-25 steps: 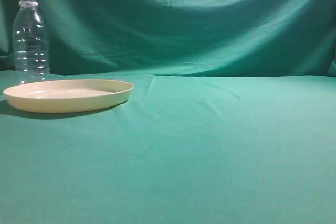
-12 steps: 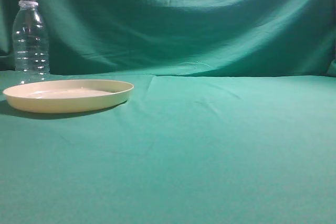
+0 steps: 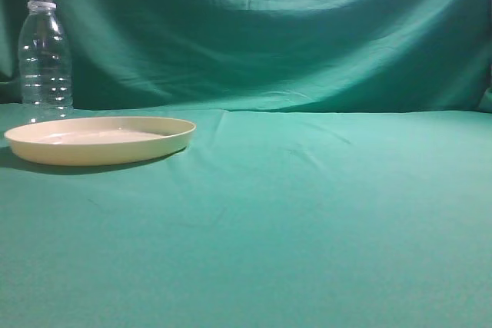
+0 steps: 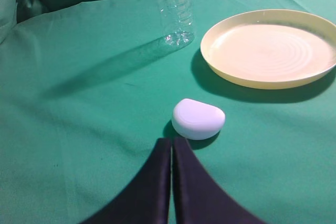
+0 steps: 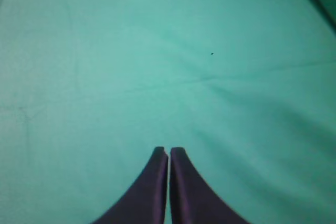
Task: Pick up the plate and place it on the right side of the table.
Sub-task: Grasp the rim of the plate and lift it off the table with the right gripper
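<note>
The cream-yellow plate (image 3: 100, 138) lies flat on the left of the teal-green table (image 3: 307, 213). It also shows in the left wrist view (image 4: 270, 48) at the upper right, empty. My left gripper (image 4: 171, 141) is shut and empty, low over the cloth, well short of the plate and to its left. My right gripper (image 5: 168, 151) is shut and empty above bare cloth. Neither gripper shows in the exterior view.
A clear plastic bottle (image 3: 44, 55) stands upright behind the plate; it shows in the left wrist view (image 4: 173, 6) left of the plate. A small white rounded object (image 4: 198, 118) lies just beyond my left fingertips. A green cloth backdrop (image 3: 269, 28) hangs behind.
</note>
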Motion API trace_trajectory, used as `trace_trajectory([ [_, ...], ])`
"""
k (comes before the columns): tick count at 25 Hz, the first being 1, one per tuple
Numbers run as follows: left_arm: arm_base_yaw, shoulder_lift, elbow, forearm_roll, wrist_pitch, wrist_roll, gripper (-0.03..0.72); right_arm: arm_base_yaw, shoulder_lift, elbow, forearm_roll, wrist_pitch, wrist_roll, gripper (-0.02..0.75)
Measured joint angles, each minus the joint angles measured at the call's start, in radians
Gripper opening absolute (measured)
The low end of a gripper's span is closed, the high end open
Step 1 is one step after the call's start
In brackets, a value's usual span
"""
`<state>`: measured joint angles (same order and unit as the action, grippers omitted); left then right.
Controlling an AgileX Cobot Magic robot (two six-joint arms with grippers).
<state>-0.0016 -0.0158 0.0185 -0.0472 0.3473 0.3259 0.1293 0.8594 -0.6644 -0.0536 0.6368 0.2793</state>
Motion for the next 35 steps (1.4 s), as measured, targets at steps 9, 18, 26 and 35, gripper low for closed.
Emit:
trace_trajectory([
  [9, 0.0, 0.0, 0.0, 0.0, 0.0, 0.0, 0.0, 0.234, 0.4, -0.239, 0.237, 0.065, -0.262, 0.0],
  [18, 0.0, 0.0, 0.0, 0.0, 0.0, 0.0, 0.0, 0.468, 0.885, -0.739, 0.134, 0.264, -0.176, 0.0],
  [26, 0.0, 0.0, 0.0, 0.0, 0.0, 0.0, 0.0, 0.543, 1.207, -1.099, 0.128, 0.273, -0.233, 0.0],
  [35, 0.0, 0.0, 0.0, 0.0, 0.0, 0.0, 0.0, 0.544, 1.416, -1.283, 0.128, 0.239, -0.243, 0.539],
])
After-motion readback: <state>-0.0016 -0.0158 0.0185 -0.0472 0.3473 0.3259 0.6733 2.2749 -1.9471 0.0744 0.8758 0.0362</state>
